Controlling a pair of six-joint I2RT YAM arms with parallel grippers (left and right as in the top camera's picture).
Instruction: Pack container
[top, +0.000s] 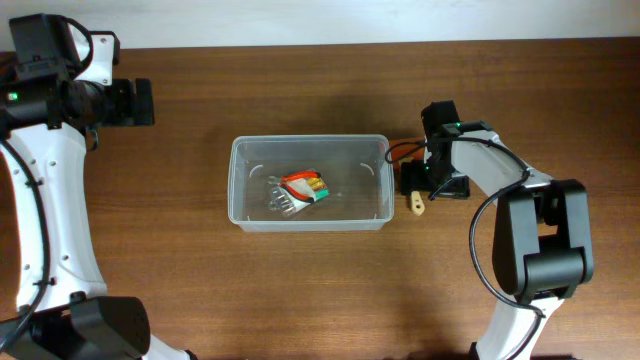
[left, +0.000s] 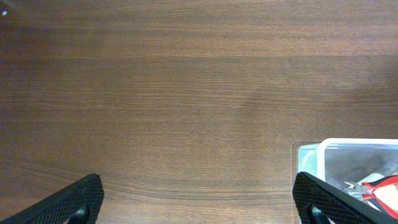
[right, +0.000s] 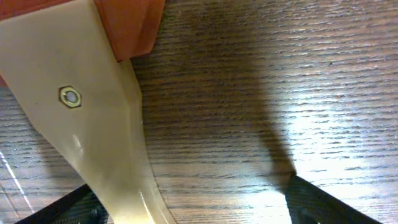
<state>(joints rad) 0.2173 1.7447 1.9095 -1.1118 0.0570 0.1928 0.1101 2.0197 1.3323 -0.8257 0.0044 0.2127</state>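
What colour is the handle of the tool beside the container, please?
Beige handle, clearest in right wrist view.

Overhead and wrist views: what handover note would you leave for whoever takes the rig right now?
Left gripper: open, empty, over the table, away from the container.
Right gripper: open, jaws astride a beige-handled tool on the table beside the container; not gripped.
Done: a red-handled tool lies in the container.
Left: close on the beige-handled tool, lift it, place it inside.
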